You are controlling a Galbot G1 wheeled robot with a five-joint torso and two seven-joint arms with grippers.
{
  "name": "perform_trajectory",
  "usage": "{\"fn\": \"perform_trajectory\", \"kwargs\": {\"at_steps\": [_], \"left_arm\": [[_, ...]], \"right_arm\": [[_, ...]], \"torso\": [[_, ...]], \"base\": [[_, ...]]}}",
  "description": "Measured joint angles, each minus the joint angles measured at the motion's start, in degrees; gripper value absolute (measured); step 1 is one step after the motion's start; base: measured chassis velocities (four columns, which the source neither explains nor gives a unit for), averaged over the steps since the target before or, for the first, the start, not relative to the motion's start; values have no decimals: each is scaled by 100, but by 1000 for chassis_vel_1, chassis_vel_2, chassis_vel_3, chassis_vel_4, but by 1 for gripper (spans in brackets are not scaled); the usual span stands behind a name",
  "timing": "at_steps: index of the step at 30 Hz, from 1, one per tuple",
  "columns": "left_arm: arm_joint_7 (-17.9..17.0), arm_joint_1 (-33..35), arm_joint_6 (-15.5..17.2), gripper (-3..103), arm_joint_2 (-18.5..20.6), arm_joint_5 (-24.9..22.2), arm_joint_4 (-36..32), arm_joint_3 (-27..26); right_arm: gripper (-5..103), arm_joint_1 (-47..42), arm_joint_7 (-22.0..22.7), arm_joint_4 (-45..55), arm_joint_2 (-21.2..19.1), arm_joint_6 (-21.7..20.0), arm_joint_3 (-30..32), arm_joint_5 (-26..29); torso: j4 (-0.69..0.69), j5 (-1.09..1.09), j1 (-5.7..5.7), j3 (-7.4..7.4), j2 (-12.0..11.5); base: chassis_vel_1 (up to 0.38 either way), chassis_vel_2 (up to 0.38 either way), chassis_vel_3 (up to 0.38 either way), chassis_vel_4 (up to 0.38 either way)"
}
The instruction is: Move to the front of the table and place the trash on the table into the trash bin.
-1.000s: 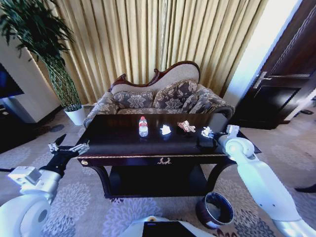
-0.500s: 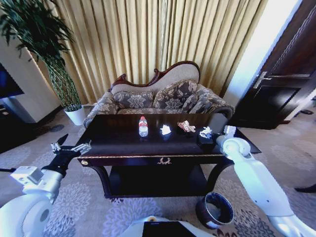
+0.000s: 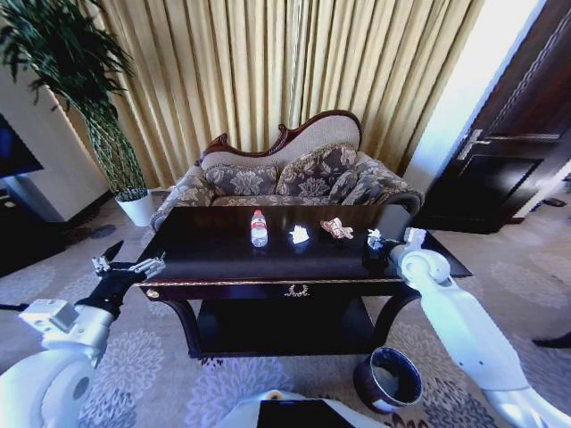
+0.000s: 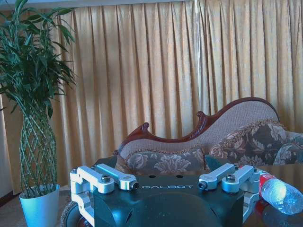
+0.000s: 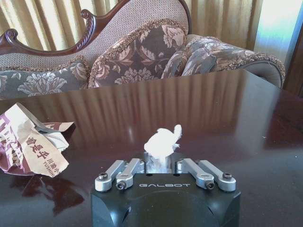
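Right gripper [image 5: 162, 163], at lower centre of the right wrist view, clamps a crumpled white paper [image 5: 163, 140] above the table [image 5: 227, 109]; left gripper [image 3: 125, 265] spread, empty, lower left.

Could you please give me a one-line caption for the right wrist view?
Right gripper shut on crumpled paper above the table, wrapper beside it.

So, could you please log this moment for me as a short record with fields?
right gripper: over the right end of the long dark glossy wooden table, shut on a crumpled white paper wad
left gripper: open, off the table's left end
on table: clear plastic bottle with red cap, second crumpled white paper, crumpled reddish-brown wrapper
round dark maroon trash bin: on the carpet, front right of table
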Motion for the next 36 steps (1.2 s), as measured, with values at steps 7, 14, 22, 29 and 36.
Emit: {"fn": "perform_trajectory", "kwargs": {"at_steps": [7, 14, 22, 29, 36], "left_arm": [[4, -2, -24, 100, -2, -4, 0, -14], [23, -26, -54, 100, 7, -6, 0, -14], [36, -92, -78, 100, -66, -18, 62, 27], [36, -110, -146, 100, -132, -36, 122, 16], [36, -106, -250, 100, -178, -63, 146, 33]], "right_arm": [[6, -42, 1, 48, -57, 35, 41, -5], [1, -186, -2, 177, -107, 56, 200, 19], [1, -1201, -416, 1103, -210, 454, 882, 20], [1, -1959, -602, 2390, -152, 844, 1442, 152], [1, -2579, -613, 3424, 197, 1296, 1559, -318]], "torso": [[0, 0, 0, 0, 0], [0, -1, 0, 0, 0], [-3, -1, 0, 0, 0], [1, -2, 0, -1, 1], [0, -1, 0, -1, 1]], "base": [[0, 0, 0, 0], [0, 0, 0, 0], [0, 0, 0, 0], [0, 0, 0, 0], [0, 0, 0, 0]]}}
